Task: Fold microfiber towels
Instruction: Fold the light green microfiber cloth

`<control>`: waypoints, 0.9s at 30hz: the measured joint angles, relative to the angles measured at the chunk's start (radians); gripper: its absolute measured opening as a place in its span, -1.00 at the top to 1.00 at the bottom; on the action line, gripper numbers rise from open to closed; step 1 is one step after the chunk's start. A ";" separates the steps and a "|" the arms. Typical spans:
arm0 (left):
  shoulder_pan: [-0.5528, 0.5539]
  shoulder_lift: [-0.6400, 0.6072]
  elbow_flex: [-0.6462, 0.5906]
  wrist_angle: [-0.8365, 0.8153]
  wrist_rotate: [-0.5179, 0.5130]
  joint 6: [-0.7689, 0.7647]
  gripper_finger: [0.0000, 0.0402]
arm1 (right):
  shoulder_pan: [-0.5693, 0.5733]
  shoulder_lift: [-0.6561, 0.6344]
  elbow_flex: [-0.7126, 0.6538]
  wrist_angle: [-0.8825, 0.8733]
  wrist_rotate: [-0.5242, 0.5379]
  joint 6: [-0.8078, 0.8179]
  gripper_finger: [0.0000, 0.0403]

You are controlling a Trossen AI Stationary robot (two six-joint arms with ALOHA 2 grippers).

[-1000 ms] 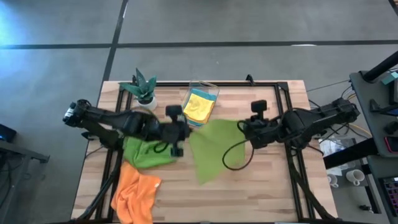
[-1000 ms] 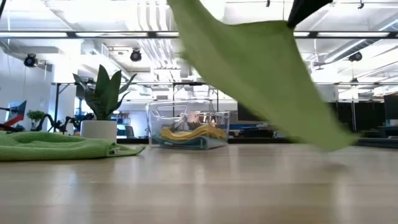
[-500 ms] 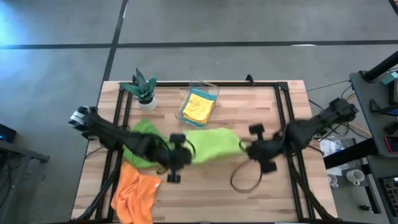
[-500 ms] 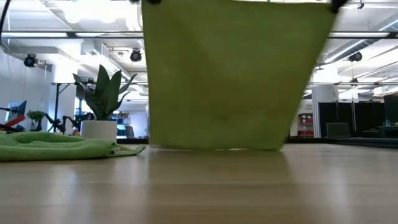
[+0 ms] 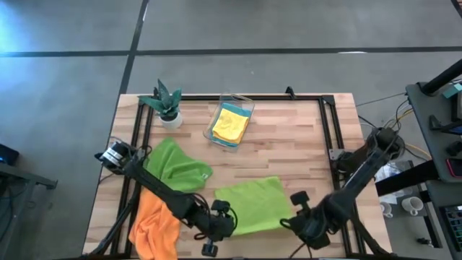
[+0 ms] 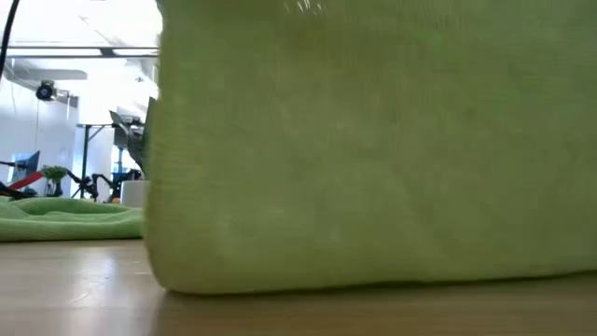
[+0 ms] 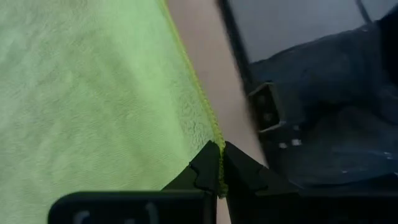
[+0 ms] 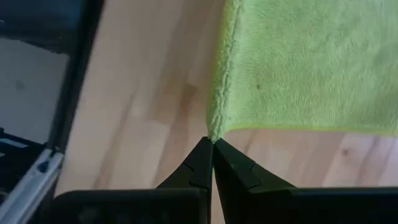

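Note:
A lime green towel (image 5: pixel 251 206) is stretched between my two grippers near the table's front edge; in the low view it (image 6: pixel 373 149) hangs like a curtain with its lower edge at the table. My left gripper (image 5: pixel 222 217) is shut on its left near corner, my right gripper (image 5: pixel 293 215) on its right near corner. A darker green towel (image 5: pixel 173 165) lies bunched at the left, and an orange towel (image 5: pixel 154 225) lies crumpled at the front left. A yellow towel (image 5: pixel 231 124) sits in the clear bin. My left gripper pinches the lime towel's hemmed edge at a corner (image 7: pixel 217 163) between its two fingers, which slant down from the left. The cloth spreads away from the fingers. My right gripper pinches the other near corner (image 8: pixel 212 134) at its fingertips, pointing steeply down; the towel's lower edge (image 6: pixel 373 283) meets the table.
A small potted plant (image 5: pixel 167 102) stands at the far left, and the clear bin (image 5: pixel 232 119) sits at the far middle. Bare wood lies to the right of the lime towel. The black frame rails (image 5: pixel 328 130) run along the table's sides.
Both grippers have swept toward the table's near edge and down, tipping to point more downward, still shut on the lime towel. The towel, which hung slanted over the table's middle, is now drawn out square near the front edge with its lower edge on the table.

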 joint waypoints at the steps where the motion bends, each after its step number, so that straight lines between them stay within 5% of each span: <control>1: -0.002 -0.001 0.000 0.000 0.000 0.000 1.00 | 0.001 0.015 0.013 0.001 0.009 -0.007 0.96; 7: 0.023 -0.004 -0.036 -0.025 -0.012 -0.025 1.00 | -0.043 0.100 0.014 -0.028 0.123 -0.070 0.96; 14: 0.071 -0.045 -0.049 -0.293 -0.101 -0.100 1.00 | -0.165 0.112 0.008 -0.082 0.237 -0.117 0.96; 21: 0.134 -0.047 -0.094 -0.269 -0.116 -0.098 1.00 | -0.284 0.113 -0.016 -0.082 0.230 -0.211 0.96; 27: 0.145 -0.047 -0.134 -0.219 -0.116 -0.097 1.00 | -0.309 0.109 -0.017 -0.082 0.067 -0.227 0.96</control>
